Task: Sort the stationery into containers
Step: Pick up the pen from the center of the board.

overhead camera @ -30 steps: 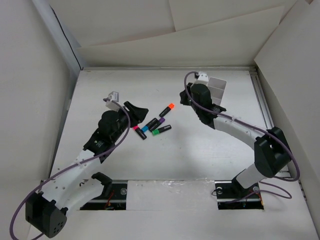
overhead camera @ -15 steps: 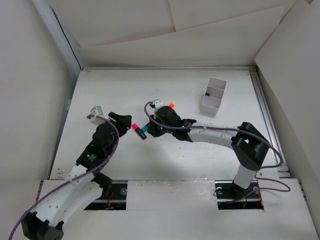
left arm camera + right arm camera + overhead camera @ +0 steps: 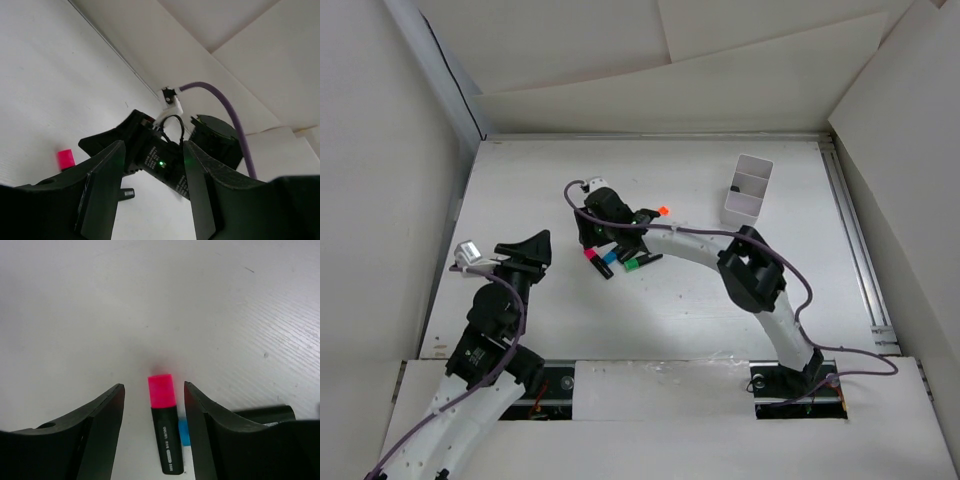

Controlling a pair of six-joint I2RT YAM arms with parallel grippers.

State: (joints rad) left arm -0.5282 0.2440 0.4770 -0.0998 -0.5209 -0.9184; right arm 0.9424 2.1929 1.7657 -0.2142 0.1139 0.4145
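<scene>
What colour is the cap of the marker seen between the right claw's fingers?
Bright pink; the marker shows best in the right wrist view.

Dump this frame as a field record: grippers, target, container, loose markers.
right gripper: open, centred over the pink-capped marker, not closed on it
left gripper: open, empty, left of the marker cluster
organiser: white, far right of table, apart from both arms
others on table: blue-capped marker, green-capped marker, orange-capped marker
</scene>
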